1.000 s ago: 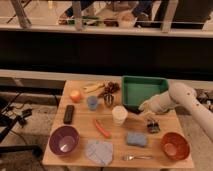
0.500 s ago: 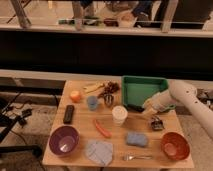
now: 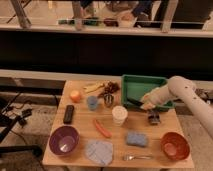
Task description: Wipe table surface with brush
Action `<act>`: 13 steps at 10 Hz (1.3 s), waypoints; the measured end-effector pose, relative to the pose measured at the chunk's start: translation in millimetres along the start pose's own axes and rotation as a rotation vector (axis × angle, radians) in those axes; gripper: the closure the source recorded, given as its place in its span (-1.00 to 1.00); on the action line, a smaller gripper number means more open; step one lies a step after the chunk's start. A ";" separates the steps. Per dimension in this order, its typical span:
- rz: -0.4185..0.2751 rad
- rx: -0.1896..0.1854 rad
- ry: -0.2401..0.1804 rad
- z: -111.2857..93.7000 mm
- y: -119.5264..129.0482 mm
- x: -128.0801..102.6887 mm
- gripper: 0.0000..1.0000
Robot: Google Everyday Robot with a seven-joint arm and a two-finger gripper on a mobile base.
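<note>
The brush (image 3: 132,103) is a slim dark stick jutting left from my gripper (image 3: 145,104), which is shut on it. The gripper hovers over the front edge of the green tray (image 3: 134,83), at the right rear of the light tan wooden table surface (image 3: 82,131). The brush's free end points left and slightly back, over the tray. My pale arm (image 3: 182,92) reaches in from the right.
The dark clip-like thing just below the gripper is part of my hand. On the table are a black remote (image 3: 69,113), purple bowl (image 3: 64,139), orange bowl (image 3: 175,145), blue sponge (image 3: 136,138), grey-blue cloth (image 3: 99,151), fork (image 3: 135,157), blue cup (image 3: 92,102) and orange fruit (image 3: 75,95).
The gripper has shifted slightly back, further over the tray, with the brush in it. Nothing on the table has moved.
</note>
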 end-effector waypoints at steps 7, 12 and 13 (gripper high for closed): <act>0.029 -0.022 -0.139 -17.9 29.2 -36.3 0.82; 0.055 -0.081 -0.134 -8.7 49.3 -27.6 0.82; 0.063 -0.083 -0.119 -9.0 50.1 -19.9 0.82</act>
